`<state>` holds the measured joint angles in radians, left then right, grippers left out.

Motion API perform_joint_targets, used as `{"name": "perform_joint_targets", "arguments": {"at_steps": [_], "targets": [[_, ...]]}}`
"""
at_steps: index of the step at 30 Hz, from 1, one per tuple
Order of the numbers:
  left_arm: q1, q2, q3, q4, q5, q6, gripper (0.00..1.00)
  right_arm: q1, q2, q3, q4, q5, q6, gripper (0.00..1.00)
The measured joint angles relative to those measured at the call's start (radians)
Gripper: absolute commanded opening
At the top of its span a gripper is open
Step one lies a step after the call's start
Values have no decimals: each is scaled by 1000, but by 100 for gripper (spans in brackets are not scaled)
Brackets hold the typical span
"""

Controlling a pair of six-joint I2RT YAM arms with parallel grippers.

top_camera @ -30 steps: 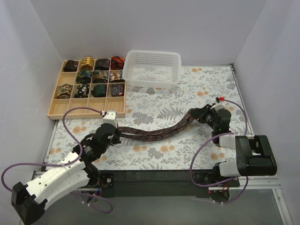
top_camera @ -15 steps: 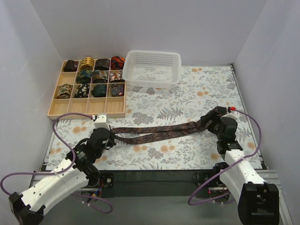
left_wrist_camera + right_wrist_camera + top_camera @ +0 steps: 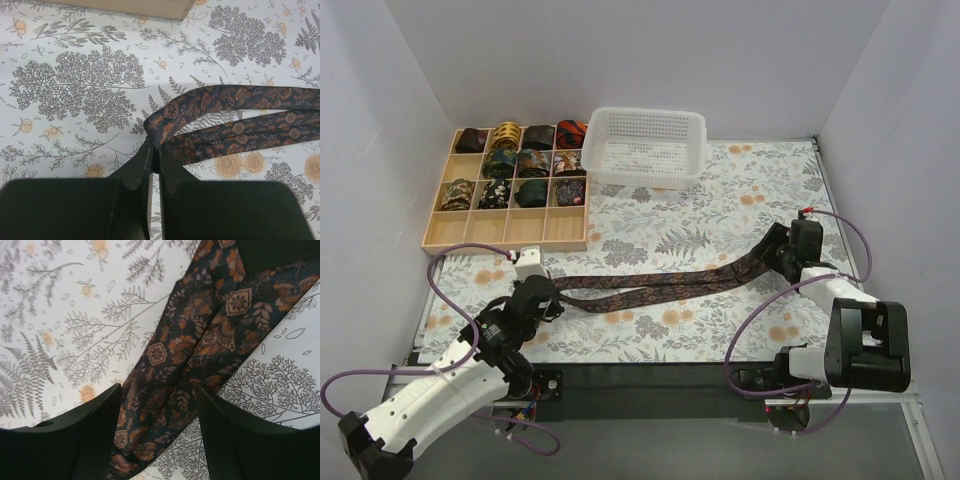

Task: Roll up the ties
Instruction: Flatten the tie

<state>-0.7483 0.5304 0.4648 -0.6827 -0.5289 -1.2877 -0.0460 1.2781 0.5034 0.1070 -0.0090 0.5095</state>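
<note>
The tie (image 3: 660, 283) runs doubled, left-to-right along the bench (image 3: 720, 190). The left pincer (image 3: 155, 150) pinches its fold; the right pincer (image 3: 157, 388) is open at the other end.

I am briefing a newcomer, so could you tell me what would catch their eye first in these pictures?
A long dark patterned tie lies doubled across the floral table cover, pinched at its fold by the left gripper with the right gripper open at the other end. At the back left, rolled ties sit in a gridded wooden tray beside a white mesh basket.
</note>
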Motion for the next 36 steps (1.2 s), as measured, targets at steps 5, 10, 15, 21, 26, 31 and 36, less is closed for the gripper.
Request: {"name": "perform_joint_targets", "arguments": {"at_steps": [5,10,15,21,26,31,36], "targets": [[0,24,0,-20,-15,-39,0,-24,126,42,47,-36,18,55],[0,78,0,6,-22,-55,0,-77,268,142,114,-109,68,55],[9,190,0,134,-21,-25,0,-126,402,265,148,-158,98,55],[73,288,2,301,11,80,47,-138,390,287,115,-182,65,55],[88,205,6,246,66,60,59,-65,190,260,40,-187,-43,52],[91,129,6,145,98,21,57,246,126,289,-27,-234,-283,53],[128,237,6,142,124,21,57,540,261,417,-120,-305,-570,52]]}}
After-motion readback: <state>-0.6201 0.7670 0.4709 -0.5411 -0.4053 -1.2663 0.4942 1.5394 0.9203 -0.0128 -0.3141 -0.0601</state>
